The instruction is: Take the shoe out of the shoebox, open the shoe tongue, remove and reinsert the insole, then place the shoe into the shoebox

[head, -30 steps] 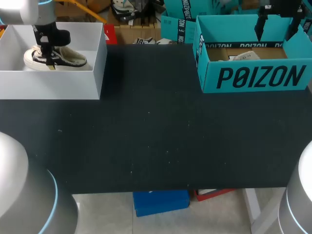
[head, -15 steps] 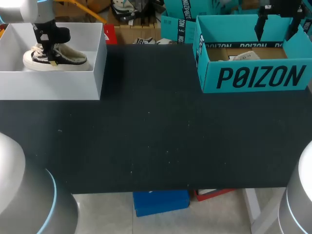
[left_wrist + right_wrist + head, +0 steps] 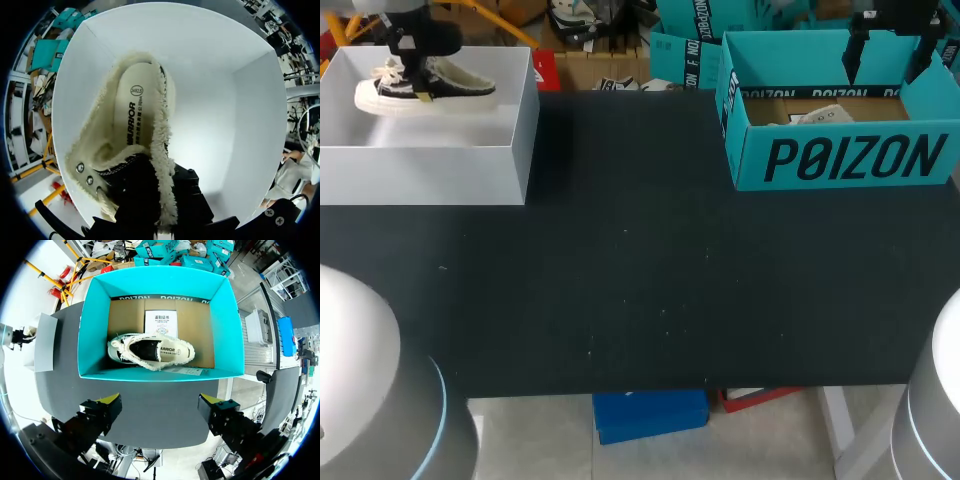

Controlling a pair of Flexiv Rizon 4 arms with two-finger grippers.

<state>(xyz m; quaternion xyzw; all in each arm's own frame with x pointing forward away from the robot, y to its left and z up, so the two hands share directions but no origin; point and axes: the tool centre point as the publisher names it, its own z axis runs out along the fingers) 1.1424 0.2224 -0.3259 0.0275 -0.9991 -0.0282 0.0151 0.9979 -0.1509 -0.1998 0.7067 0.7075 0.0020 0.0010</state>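
Observation:
A black canvas shoe point(image 3: 460, 88) with cream fleece lining hangs above the floor of the white shoebox point(image 3: 420, 175) at the table's far left. My left gripper point(image 3: 413, 72) is shut on its upper near the laces. In the left wrist view the shoe point(image 3: 135, 115) shows its insole, with the gripper point(image 3: 160, 217) clamped on the fleece-edged collar and the white shoebox point(image 3: 225, 100) beneath. My right gripper point(image 3: 888, 50) hovers open over the teal shoebox point(image 3: 840, 160), where a second shoe point(image 3: 150, 352) lies below the fingers point(image 3: 107, 401).
A paper card point(image 3: 161, 322) lies on the teal shoebox's brown floor behind the second shoe. The two boxes stand at the far corners of the black table point(image 3: 640, 280).
My left gripper has shut on the shoe and raised it off the white shoebox's floor. The right arm has stayed still.

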